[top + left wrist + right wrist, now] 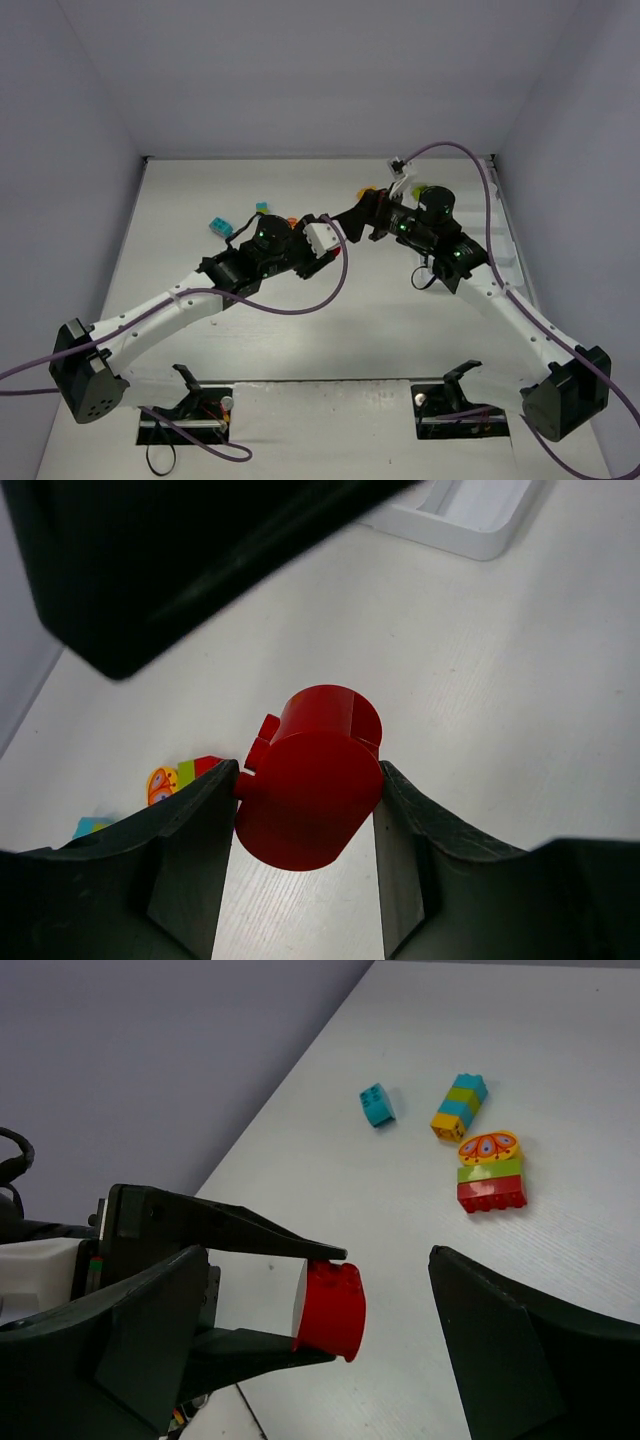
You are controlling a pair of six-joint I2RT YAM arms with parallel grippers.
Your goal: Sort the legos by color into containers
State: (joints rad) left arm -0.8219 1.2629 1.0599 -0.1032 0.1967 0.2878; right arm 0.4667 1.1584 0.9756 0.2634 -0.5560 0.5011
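My left gripper point(308, 780) is shut on a round red lego point(315, 780), held above the table. In the right wrist view that red lego point(332, 1310) sits pinched between the left gripper's two black fingers point(240, 1235), inside the wide gap of my open right gripper point(320, 1255), which does not touch it. The two grippers meet mid-table in the top view, left gripper point(338, 224) and right gripper point(366, 212). A corner of the white tray of containers point(470, 525) lies beyond; in the top view the tray point(508, 250) runs along the right edge.
Loose legos lie on the table: a cyan brick point(378, 1104), a cyan-green-yellow stack point(459, 1106) and an orange-green-red stack point(490, 1172). From above, a cyan brick point(216, 227) sits at the back left. Grey walls enclose the table.
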